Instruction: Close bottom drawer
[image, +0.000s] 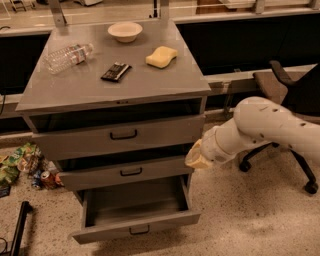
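the bottom drawer (135, 227) stands pulled well out at the foot of the grey cabinet (202, 106). above its right corner the claw (197, 158) hangs just beside the right end of the middle drawer (122, 173); open or closed, i cannot tell. farther back on the surface (165, 86) lie a sponge (161, 56), a plastic bottle (67, 56) and a bowl (125, 31).

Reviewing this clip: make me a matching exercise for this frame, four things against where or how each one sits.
Things:
1. bottom drawer
2. gripper
3. bowl
4. water bottle

Places or states:
A. lying on its side, on the left part of the cabinet top
B. pulled well out
C. beside the cabinet's right front edge, level with the middle drawer
D. upright, at the back of the cabinet top

Pairs: 1-B, 2-C, 3-D, 4-A.
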